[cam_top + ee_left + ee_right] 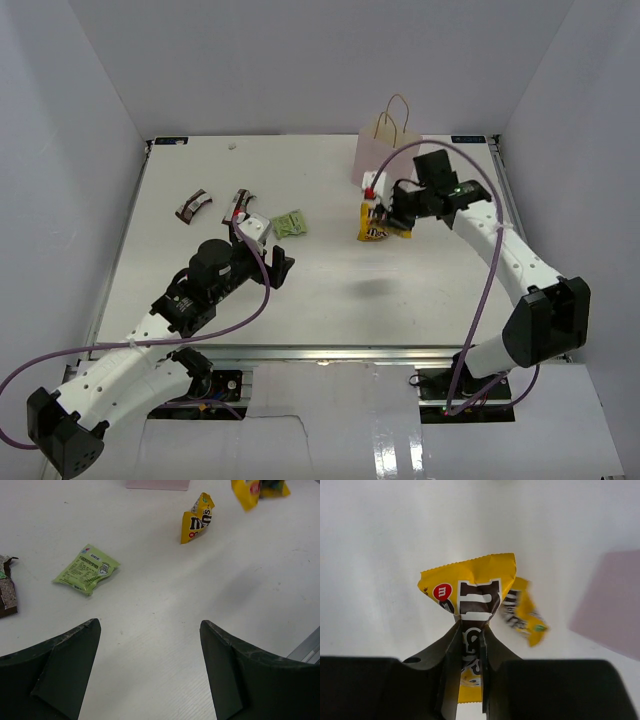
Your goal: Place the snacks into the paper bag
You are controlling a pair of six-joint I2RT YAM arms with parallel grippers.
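Yellow bags (197, 520) (246, 492) two; green pouch (87, 570) one; brown bars (193, 206) (239, 201) two.

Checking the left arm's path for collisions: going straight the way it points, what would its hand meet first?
Probably the pink paper bag: the open left hand aims between the light green pouch and a yellow M&M's bag, touching neither. Depth is unclear from this view.

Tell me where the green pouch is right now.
Top view: the green pouch lies flat on the table left of centre, just right of a brown bar and just beyond the open left gripper.
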